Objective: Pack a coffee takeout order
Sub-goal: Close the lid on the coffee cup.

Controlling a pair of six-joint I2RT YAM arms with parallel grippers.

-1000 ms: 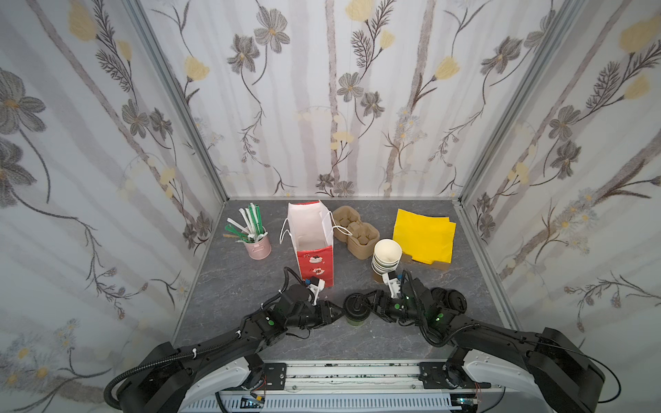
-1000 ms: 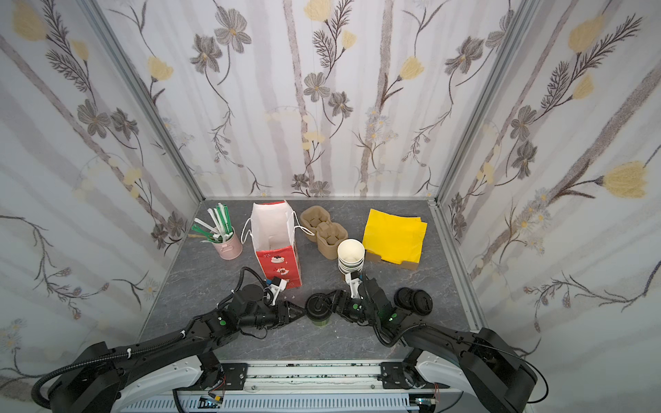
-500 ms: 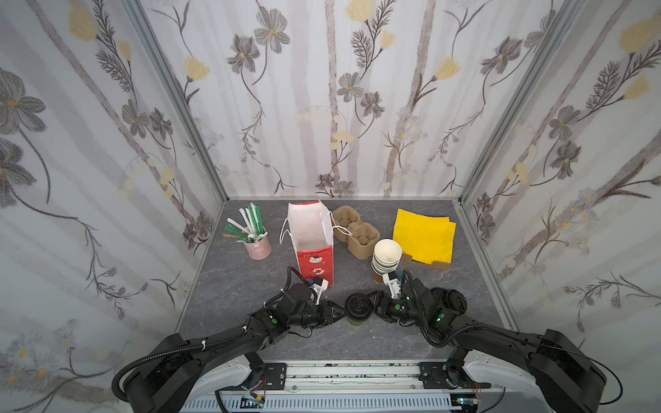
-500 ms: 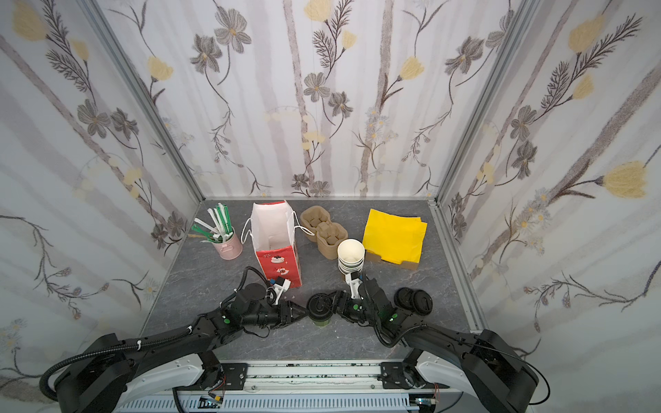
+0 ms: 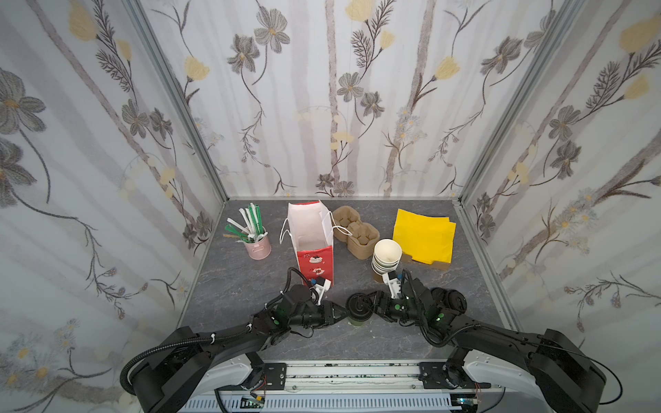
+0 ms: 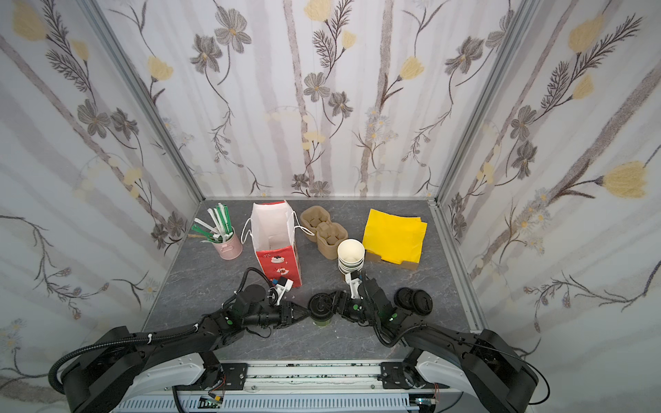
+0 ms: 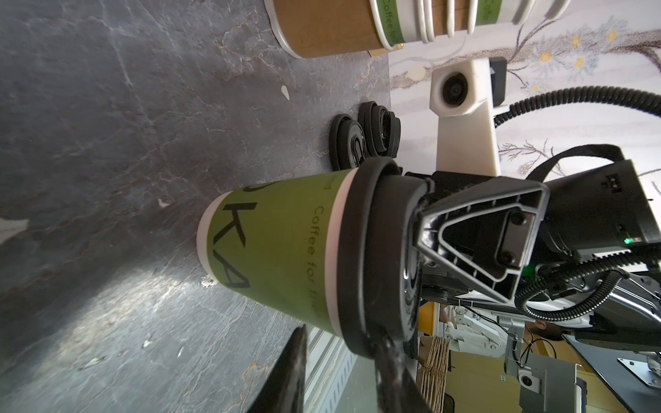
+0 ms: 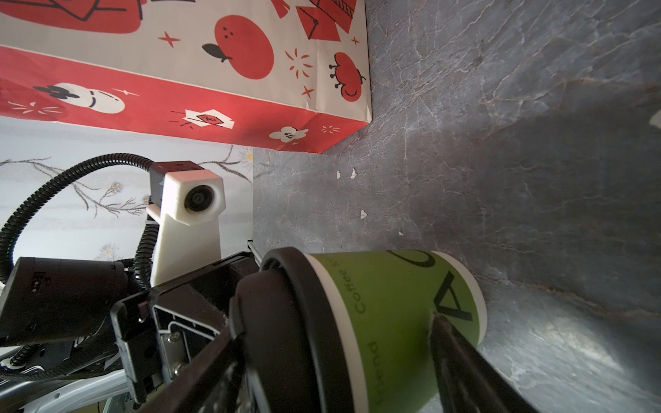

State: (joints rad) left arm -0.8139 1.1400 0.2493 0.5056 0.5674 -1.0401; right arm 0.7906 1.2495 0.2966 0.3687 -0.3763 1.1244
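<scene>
Nudged closer and narrower, the left gripper (image 5: 344,311) brackets the rim of the lidded cup (image 7: 279,246), hold unclear, the right gripper (image 5: 371,303) splayed wide with a finger (image 7: 479,246) on the lid (image 7: 375,257), cup upright on the worktop (image 5: 250,286) near the bag (image 5: 314,259), so napkin (image 5: 424,236), straw (image 5: 254,219) and bagging remain.

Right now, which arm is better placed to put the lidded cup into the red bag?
Left, probably. The left gripper and right gripper are at the lidded cup, but the red bag stands behind the left one; the right would have to cross over.
</scene>
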